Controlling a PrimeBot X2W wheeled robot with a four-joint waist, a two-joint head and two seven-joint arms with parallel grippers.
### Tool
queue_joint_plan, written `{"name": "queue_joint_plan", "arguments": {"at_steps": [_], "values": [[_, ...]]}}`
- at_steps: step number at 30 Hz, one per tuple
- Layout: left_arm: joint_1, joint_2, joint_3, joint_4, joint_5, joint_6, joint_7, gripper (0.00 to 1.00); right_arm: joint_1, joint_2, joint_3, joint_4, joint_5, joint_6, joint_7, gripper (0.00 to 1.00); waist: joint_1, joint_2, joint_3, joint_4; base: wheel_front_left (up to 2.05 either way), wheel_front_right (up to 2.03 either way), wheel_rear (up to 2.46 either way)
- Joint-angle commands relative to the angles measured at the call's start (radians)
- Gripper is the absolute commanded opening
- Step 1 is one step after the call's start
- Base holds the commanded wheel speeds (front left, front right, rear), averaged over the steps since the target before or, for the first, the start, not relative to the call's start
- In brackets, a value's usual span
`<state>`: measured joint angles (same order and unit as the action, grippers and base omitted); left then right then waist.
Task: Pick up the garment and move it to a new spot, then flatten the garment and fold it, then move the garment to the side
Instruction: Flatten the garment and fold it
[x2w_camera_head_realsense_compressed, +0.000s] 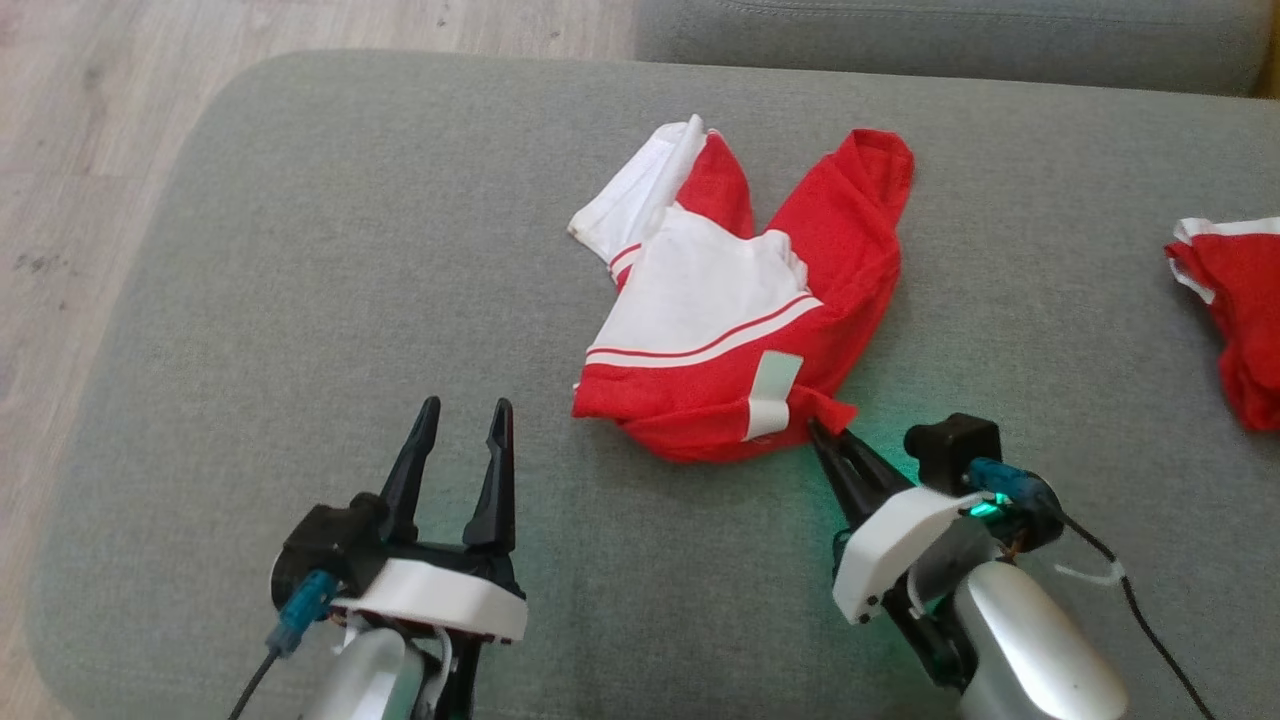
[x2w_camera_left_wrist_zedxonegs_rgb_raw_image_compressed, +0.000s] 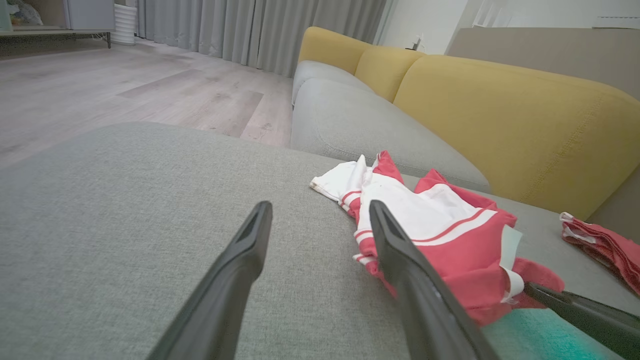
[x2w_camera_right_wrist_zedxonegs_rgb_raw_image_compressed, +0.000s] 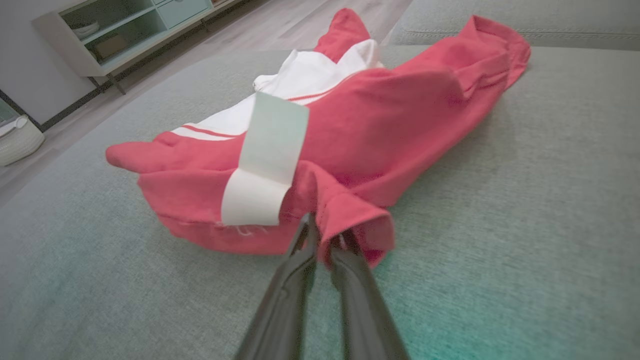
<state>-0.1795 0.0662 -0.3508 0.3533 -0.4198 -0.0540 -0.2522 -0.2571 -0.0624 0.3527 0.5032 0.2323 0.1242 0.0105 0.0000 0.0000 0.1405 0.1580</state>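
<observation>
The garment (x2w_camera_head_realsense_compressed: 740, 300) is red and white with a white label, and lies crumpled on the grey cushion (x2w_camera_head_realsense_compressed: 300, 300) near its middle. My right gripper (x2w_camera_head_realsense_compressed: 822, 428) is shut on the garment's near red corner, and the right wrist view shows a fold of red cloth (x2w_camera_right_wrist_zedxonegs_rgb_raw_image_compressed: 350, 220) pinched between the two fingers at the right gripper (x2w_camera_right_wrist_zedxonegs_rgb_raw_image_compressed: 325, 237). My left gripper (x2w_camera_head_realsense_compressed: 465, 415) stands open at the lower left, apart from the cloth, with nothing between its fingers. In the left wrist view the garment (x2w_camera_left_wrist_zedxonegs_rgb_raw_image_compressed: 440, 225) lies just right of the open left gripper (x2w_camera_left_wrist_zedxonegs_rgb_raw_image_compressed: 320, 212).
A second red and white piece of cloth (x2w_camera_head_realsense_compressed: 1235, 310) lies at the cushion's right edge. Wooden floor (x2w_camera_head_realsense_compressed: 90, 150) runs past the cushion's left side. Beyond the cushion stands a sofa with a yellow backrest (x2w_camera_left_wrist_zedxonegs_rgb_raw_image_compressed: 500, 120). A shelf unit (x2w_camera_right_wrist_zedxonegs_rgb_raw_image_compressed: 125, 35) stands on the floor.
</observation>
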Motion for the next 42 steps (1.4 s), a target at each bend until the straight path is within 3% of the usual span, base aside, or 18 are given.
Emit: {"name": "queue_joint_plan", "arguments": {"at_steps": [1,5,10,16,21,23,33,42], "values": [[-0.041,0.005,0.038,-0.025,0.010,0.002,-0.010,1.00,-0.034,-0.004,0.018,-0.023,0.009,0.007,-0.012,0.00,0.0000,0.0000,-0.004,-0.008,0.00,0.00,0.00],[-0.036,0.008,0.046,-0.028,0.010,0.006,-0.010,1.00,-0.021,-0.023,-0.030,-0.034,0.011,0.007,-0.038,0.00,0.0000,0.0000,-0.017,-0.033,0.00,0.00,0.00],[-0.024,0.009,0.054,-0.037,0.010,0.008,-0.010,1.00,0.033,-0.056,-0.168,-0.102,-0.025,0.007,-0.041,0.00,0.0000,0.0000,-0.031,-0.074,0.00,0.00,0.00],[-0.018,0.008,0.054,-0.039,0.012,0.007,-0.010,1.00,0.164,-0.042,-0.391,-0.249,-0.145,0.007,0.053,0.00,0.0000,0.0000,-0.042,-0.121,0.00,0.00,0.00],[-0.014,0.006,0.056,-0.041,0.014,0.006,-0.010,1.00,0.260,-0.003,-0.471,-0.370,-0.196,0.007,0.147,0.00,0.0000,0.0000,-0.052,-0.155,0.00,0.00,0.00],[-0.015,0.005,0.055,-0.041,0.015,0.005,-0.010,1.00,0.269,0.005,-0.466,-0.407,-0.207,0.007,0.151,1.00,0.0000,0.0000,-0.052,-0.163,0.00,0.00,0.00],[-0.027,0.000,0.043,-0.034,0.017,-0.003,-0.010,1.00,0.207,0.012,-0.322,-0.506,-0.156,0.007,0.030,1.00,0.0000,0.0000,-0.048,-0.148,0.00,0.00,0.00],[-0.038,-0.006,0.033,-0.030,0.013,-0.004,-0.010,1.00,0.139,0.012,-0.218,-0.453,-0.163,0.007,-0.020,1.00,0.0000,0.0000,-0.021,-0.060,0.00,0.00,0.00]]}}
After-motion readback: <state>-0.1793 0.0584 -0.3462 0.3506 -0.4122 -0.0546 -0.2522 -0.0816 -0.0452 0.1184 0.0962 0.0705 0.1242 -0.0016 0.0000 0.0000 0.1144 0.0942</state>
